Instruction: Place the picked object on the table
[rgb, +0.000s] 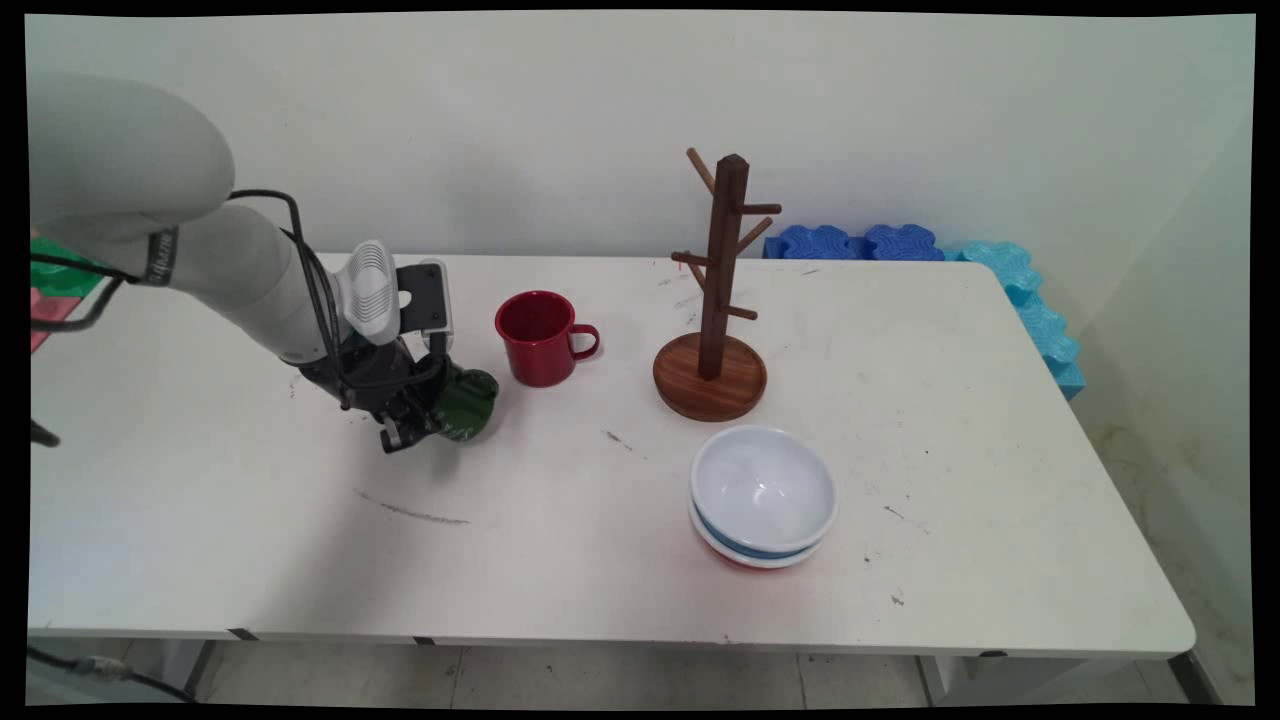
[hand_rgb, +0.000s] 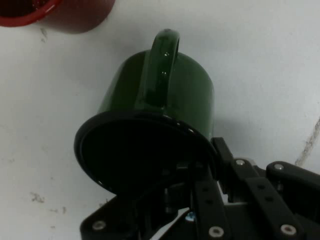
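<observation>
The green mug (rgb: 468, 402) hangs tilted just above the table (rgb: 1000, 480), its rim clamped by the end effector (rgb: 418, 428), left of the red mug (rgb: 540, 338). No writing is readable on either mug.

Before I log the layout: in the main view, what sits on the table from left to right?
Green mug held in the gripper → red mug → mug tree → stacked bowls.
</observation>
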